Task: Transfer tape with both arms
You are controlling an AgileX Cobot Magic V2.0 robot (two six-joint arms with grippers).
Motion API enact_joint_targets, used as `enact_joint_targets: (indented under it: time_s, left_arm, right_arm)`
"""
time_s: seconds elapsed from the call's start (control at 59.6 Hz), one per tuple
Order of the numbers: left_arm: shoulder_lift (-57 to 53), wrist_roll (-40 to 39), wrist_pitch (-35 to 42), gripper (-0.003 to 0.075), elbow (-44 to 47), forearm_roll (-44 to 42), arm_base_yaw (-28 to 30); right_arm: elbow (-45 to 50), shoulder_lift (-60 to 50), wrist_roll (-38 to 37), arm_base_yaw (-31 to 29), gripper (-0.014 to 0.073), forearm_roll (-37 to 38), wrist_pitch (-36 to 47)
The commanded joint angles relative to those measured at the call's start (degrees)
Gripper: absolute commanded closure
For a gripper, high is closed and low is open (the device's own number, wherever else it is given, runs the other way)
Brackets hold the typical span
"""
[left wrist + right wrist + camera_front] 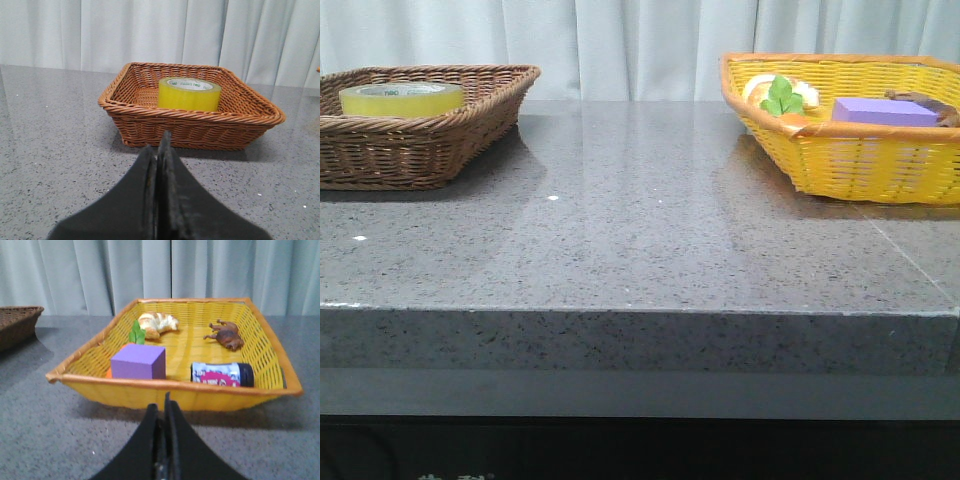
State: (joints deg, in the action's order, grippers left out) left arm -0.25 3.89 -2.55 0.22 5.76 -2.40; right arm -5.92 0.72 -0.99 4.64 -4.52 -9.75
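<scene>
- In the brown wicker basket point(190, 120) at the table's left, the tape point(189, 93) is lying flat, core opening facing up, near the basket's far side; the front view is showing the same tape point(401, 98) just above the rim of that basket point(430, 130).
- Above the grey stone table point(640, 240), the left gripper point(161, 150) is hovering short of the basket with its fingers pressed together, touching nothing.
- At the right, the right gripper point(164, 410) is likewise staying pressed together, facing the yellow basket point(175, 390), which is holding a purple block point(138, 361), a croissant point(157, 323), a toy animal point(226, 335) and a small can point(222, 374).
- The roll is appearing stiff, moderately light and smooth-sided, so probably slippery across its outer face.
- A likely hold is one finger inside the core and one outside the wall, which is leaving the opposite rim free for the second arm.
</scene>
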Motion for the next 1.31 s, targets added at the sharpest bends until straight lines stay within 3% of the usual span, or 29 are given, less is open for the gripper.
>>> enact_joint_targets:
  time_s: [0.0, 0.151, 0.654, 1.09, 1.291]
  left_arm:
    - [-1.02, -0.58, 4.78, 0.0741, 0.41, 0.26, -0.49]
    - [-1.02, -0.58, 4.78, 0.0741, 0.41, 0.26, -0.49]
    - [-1.02, -0.58, 4.78, 0.0741, 0.41, 0.26, -0.49]
    - [-1.02, -0.58, 4.78, 0.0741, 0.41, 0.26, -0.49]
    - [-1.02, -0.58, 4.78, 0.0741, 0.41, 0.26, -0.49]
  right_arm:
    - [1.94, -1.77, 0.44, -0.95, 0.0661, -0.10, 5.84]
    - [7.32, -2.61, 0.44, -1.91, 0.0661, -0.10, 9.75]
    - [7.11, -2.61, 0.44, -2.08, 0.0661, 0.03, 7.77]
    - [7.11, -2.66, 0.99, -3.79, 0.0661, 3.94, 11.65]
    - [7.11, -2.66, 0.99, -4.10, 0.0661, 1.69, 12.49]
